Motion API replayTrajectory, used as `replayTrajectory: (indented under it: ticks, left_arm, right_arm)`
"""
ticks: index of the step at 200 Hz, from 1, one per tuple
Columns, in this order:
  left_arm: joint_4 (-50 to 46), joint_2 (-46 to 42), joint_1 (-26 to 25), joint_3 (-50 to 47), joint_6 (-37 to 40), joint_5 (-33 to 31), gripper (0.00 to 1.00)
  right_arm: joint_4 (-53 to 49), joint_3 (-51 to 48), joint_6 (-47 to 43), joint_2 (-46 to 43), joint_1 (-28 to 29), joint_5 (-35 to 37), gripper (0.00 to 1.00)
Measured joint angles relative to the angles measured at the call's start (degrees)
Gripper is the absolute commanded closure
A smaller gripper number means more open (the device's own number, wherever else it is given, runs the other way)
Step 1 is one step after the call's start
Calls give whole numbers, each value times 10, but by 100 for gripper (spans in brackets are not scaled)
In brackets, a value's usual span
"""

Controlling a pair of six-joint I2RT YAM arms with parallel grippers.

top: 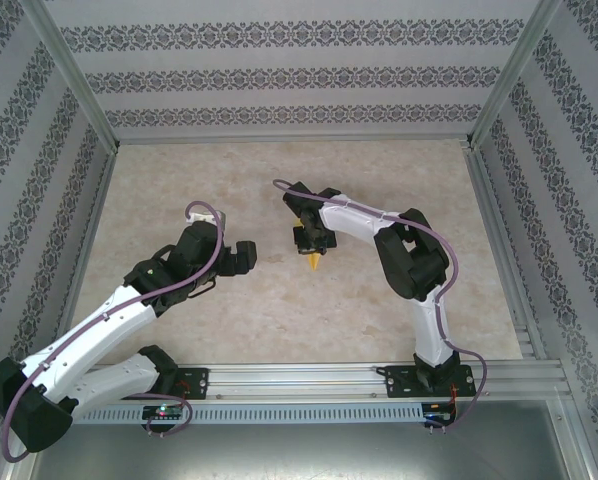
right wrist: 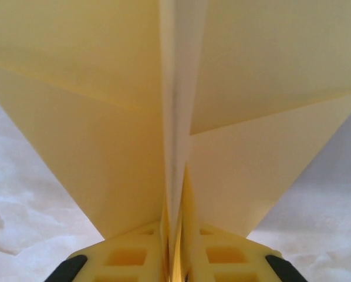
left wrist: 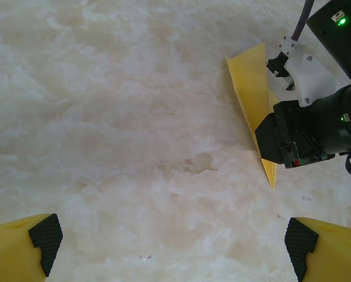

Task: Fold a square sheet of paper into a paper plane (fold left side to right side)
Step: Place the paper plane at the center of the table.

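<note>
Yellow and thin, folded into the paper plane; pinched by its centre keel in the right end effector, jaws nearly together, near the middle of the desk. Probably feather-light, limp at the wings, quick to crease or slip. Best taken gently at the layered keel. Left end effector spread wide, holding nothing, nearby.
</note>
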Motion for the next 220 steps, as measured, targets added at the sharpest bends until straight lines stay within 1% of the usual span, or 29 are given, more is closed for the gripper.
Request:
replayTrajectory:
  ticks: [47, 88, 106, 130, 162, 170, 182, 188, 196, 205, 220]
  left_arm:
    - [1, 4, 0, 0, -9, 1, 0]
    - [7, 7, 3, 0, -23, 4, 0]
    - [7, 12, 22, 0, -29, 11, 0]
    - [8, 14, 75, 0, -31, 28, 0]
    - [22, 15, 169, 0, -30, 43, 0]
    - [25, 16, 181, 0, -29, 43, 0]
    - [28, 16, 185, 0, -28, 42, 0]
    - [43, 16, 190, -5, -18, 24, 0]
    - [63, 17, 199, -12, -9, -2, 0]
    - [93, 19, 212, -27, 3, -41, 0]
    - [149, 20, 221, -64, 25, -98, 0]
  right_arm:
    - [-22, 0, -12, -12, 7, 13, 75]
    - [-53, 0, -26, -78, 19, 32, 69]
    - [-64, -6, -31, -125, 23, 41, 66]
    - [-65, -40, -42, -218, 22, 62, 55]
    - [-19, -137, -73, -387, 13, 101, 33]
    - [-18, -148, -76, -414, 9, 110, 28]
    - [-9, -153, -79, -433, 4, 123, 19]
    - [70, -205, -87, -463, -12, 122, 12]
    - [114, -275, -95, -515, -33, 129, 3]
    - [136, -356, -101, -582, -78, 141, 2]
    - [179, -443, -111, -657, -147, 161, 2]
